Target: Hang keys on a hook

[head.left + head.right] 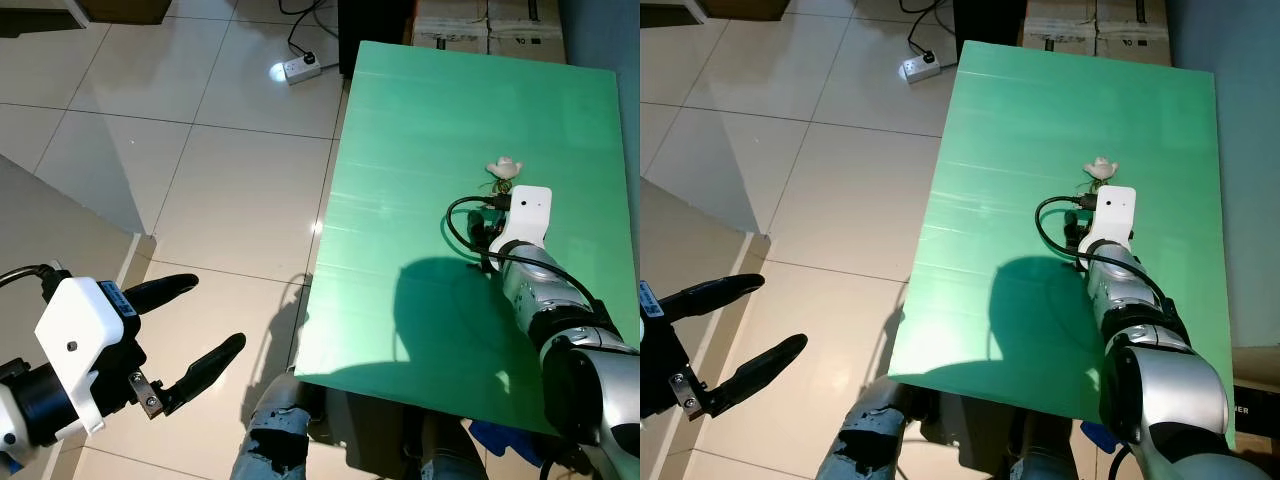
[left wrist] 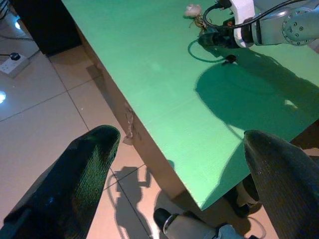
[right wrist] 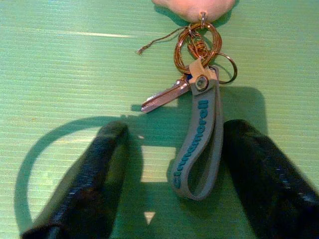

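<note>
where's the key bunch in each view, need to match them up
left eye view: key bunch on the green table, just beyond the right gripper's white wrist housing.
right eye view: same spot, beyond the white housing.
left wrist view: near the pale charm on the table.
right wrist view: grey strap, silver key and rings between the open fingers.
shared landmark: the pale charm at the bunch's far end.
</note>
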